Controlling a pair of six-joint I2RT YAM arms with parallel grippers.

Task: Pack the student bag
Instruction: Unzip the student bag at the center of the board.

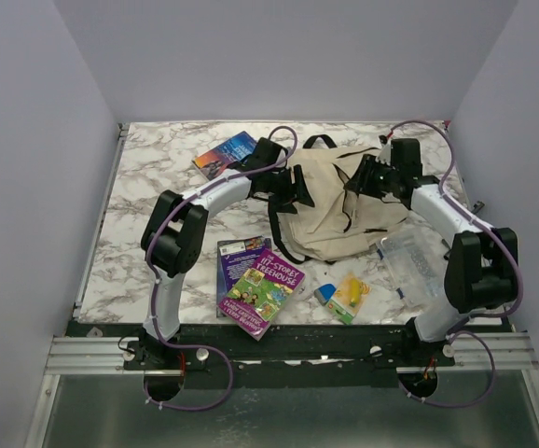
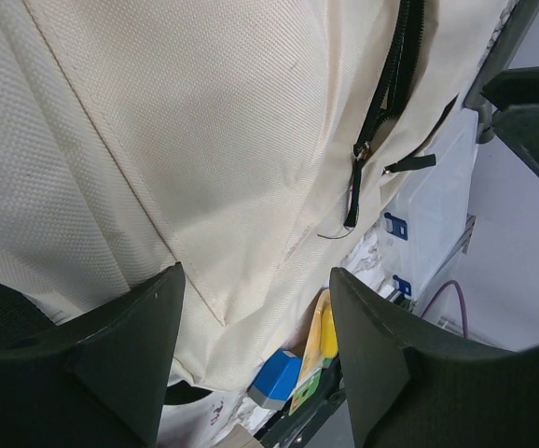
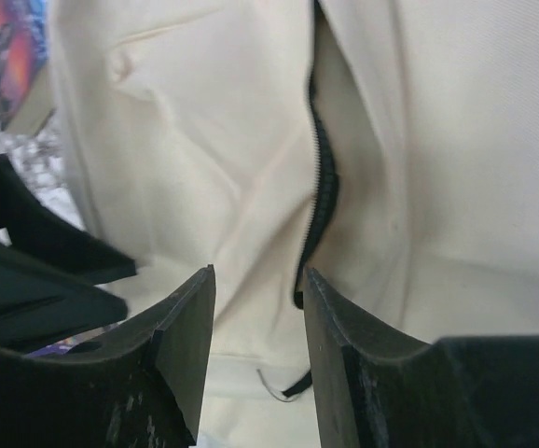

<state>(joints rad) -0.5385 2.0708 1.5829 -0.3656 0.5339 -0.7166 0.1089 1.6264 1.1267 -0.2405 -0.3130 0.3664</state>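
Observation:
The cream-beige student bag point(image 1: 339, 210) lies flat on the marble table, its black zipper point(image 3: 324, 177) partly parted. My left gripper point(image 1: 295, 189) hovers over the bag's left edge, open and empty; in the left wrist view point(image 2: 255, 313) bag fabric point(image 2: 204, 140), zipper pulls, the blue eraser, the yellow-green packet and the clear box are seen. My right gripper point(image 1: 363, 183) is over the bag's upper right, open and empty; in the right wrist view point(image 3: 258, 280) its fingertips stand either side of the zipper's lower end. Two purple books point(image 1: 258, 278) lie overlapped at the front, and another book point(image 1: 225, 154) lies at the back left.
A clear plastic compartment box point(image 1: 414, 264) lies right of the bag, also seen in the left wrist view point(image 2: 437, 201). A blue eraser point(image 1: 325, 295) and a yellow-green packet point(image 1: 352, 293) lie near the front edge. The bag's black straps point(image 1: 283, 238) trail to the left.

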